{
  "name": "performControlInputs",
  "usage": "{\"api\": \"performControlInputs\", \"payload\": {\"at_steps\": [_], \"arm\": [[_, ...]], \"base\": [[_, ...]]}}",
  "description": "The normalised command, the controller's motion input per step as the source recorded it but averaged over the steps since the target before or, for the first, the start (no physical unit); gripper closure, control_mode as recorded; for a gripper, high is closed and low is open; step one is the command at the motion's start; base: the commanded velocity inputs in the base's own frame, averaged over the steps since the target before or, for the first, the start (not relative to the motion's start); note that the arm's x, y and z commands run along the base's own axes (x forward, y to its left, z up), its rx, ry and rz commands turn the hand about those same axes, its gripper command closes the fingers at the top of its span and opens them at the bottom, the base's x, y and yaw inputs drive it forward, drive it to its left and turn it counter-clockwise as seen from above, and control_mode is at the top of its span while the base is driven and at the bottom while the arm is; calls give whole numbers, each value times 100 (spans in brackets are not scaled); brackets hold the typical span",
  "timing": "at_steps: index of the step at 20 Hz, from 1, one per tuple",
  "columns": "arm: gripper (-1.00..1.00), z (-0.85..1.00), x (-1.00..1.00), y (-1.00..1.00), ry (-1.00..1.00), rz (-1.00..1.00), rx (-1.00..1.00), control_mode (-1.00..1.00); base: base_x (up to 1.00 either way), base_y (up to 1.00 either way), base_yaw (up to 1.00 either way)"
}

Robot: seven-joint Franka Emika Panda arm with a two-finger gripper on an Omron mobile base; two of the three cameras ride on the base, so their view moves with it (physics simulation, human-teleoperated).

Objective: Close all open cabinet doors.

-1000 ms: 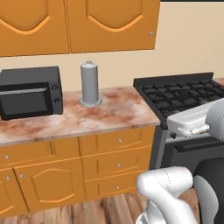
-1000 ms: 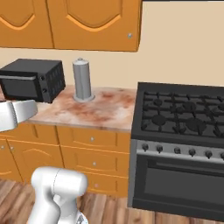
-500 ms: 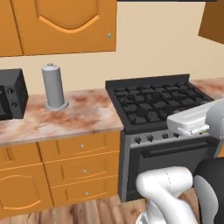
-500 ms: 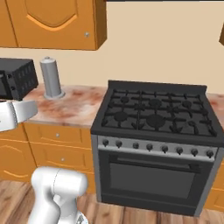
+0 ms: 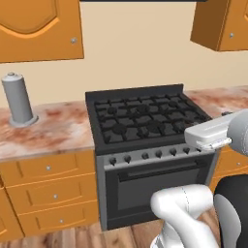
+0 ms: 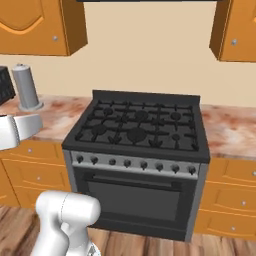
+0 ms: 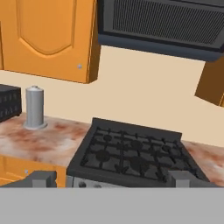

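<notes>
Cabinet doors hang high on the wall, well above and beyond the claw (image 7: 111,178): one (image 7: 48,37) up to its left, another (image 5: 227,24) up to its right. Claw tips (image 7: 41,178) stand wide apart, holding nothing. Straight ahead sits the black stove (image 7: 131,155). A grey canister (image 7: 35,107) stands on the marbled bench (image 7: 39,142), ahead-left.

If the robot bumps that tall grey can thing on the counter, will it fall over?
The grey canister is tall and narrow, so a push near its top would probably tip it. Its wider foot may steady it a little. It is round, so once down it would likely roll along the counter.
</notes>
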Motion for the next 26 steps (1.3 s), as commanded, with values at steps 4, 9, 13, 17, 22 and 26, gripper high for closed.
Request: {"api": "performControlInputs", "payload": {"at_steps": [4,9,13,17,22,26], "arm": [[-100,0,0,0,0,0,0,100],[-100,0,0,0,0,0,0,100],[-100,0,0,0,0,0,0,100],[-100,0,0,0,0,0,0,100],[-100,0,0,0,0,0,0,100],[-100,0,0,0,0,0,0,100]], "base": [[-5,-83,-5],[0,-74,-13],[0,-63,-21],[0,-59,-28],[3,-60,-31],[7,-61,-32]]}}
